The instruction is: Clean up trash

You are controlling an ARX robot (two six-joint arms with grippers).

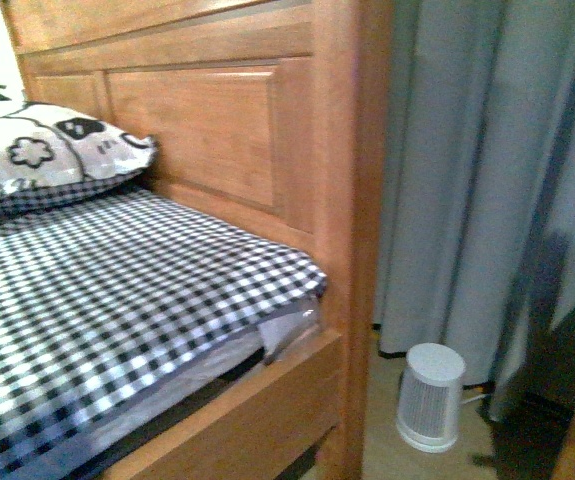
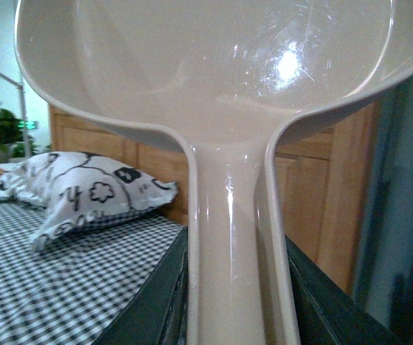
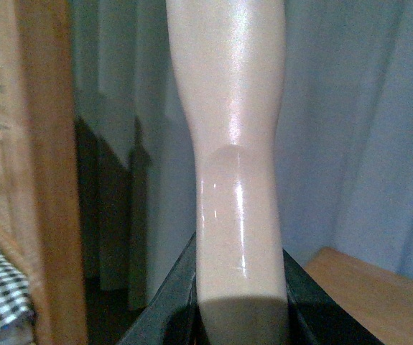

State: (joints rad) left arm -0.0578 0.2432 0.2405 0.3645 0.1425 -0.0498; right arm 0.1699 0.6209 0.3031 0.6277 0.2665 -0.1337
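The trash is out of view in all three views. In the left wrist view a beige plastic dustpan (image 2: 213, 72) fills the top of the picture, its stem running down between the dark fingers (image 2: 156, 302) of my left gripper (image 2: 236, 316), which is shut on it. The pan's inside looks bare and glossy. In the right wrist view my right gripper (image 3: 240, 309) is shut on the beige brush handle (image 3: 235, 144), which rises in front of a grey curtain. Neither arm shows in the front view.
A bed with a black-and-white checked sheet (image 1: 97, 300) and a patterned pillow (image 1: 37, 150) lies left, against a wooden headboard (image 1: 217, 130). Grey curtains (image 1: 487, 170) hang right. A small white heater (image 1: 432, 395) stands on the floor. Wooden furniture (image 3: 371, 295) sits near the right gripper.
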